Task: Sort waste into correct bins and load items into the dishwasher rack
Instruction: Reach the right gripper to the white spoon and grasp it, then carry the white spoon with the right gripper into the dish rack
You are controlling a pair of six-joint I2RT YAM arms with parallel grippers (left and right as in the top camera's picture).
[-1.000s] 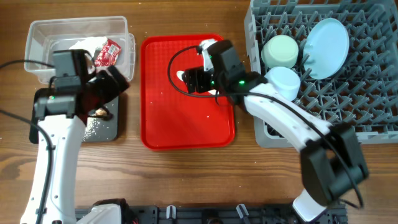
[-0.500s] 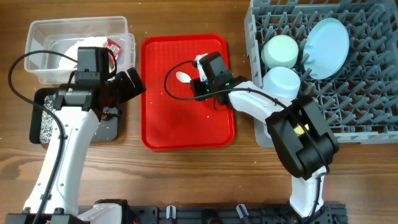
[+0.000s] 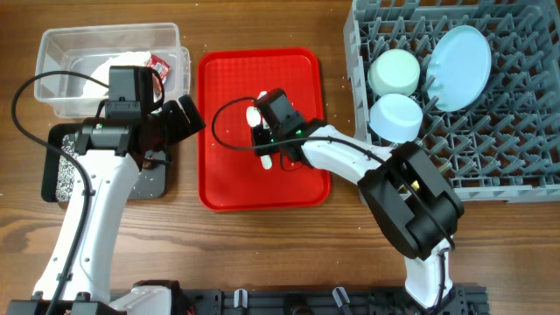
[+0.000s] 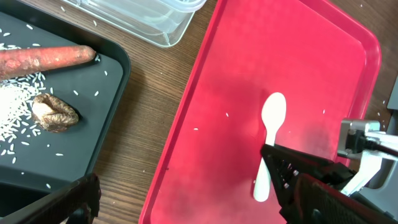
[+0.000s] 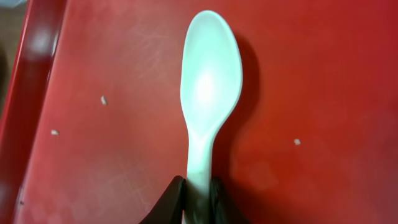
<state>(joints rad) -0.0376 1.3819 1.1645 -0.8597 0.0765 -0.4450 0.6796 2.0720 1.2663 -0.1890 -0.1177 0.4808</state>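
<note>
The right gripper [image 5: 198, 198] is pinched shut on the handle of the white plastic spoon [image 5: 208, 87], which lies flat near the middle of the red serving tray [image 3: 262, 188], its bowl end toward the tray's far edge. The left gripper [image 3: 171, 129] hangs with jaws spread wide and empty over the right edge of the black tray [image 4: 106, 124], which holds the sausage-like stick [image 4: 46, 57], a brown food scrap [image 4: 55, 113] and rice grains [image 4: 15, 109]. Two pale bowls [image 3: 395, 72] sit by the left edge of the dishwasher rack [image 3: 490, 166], with the light blue plate [image 3: 462, 66] propped near its far edge.
</note>
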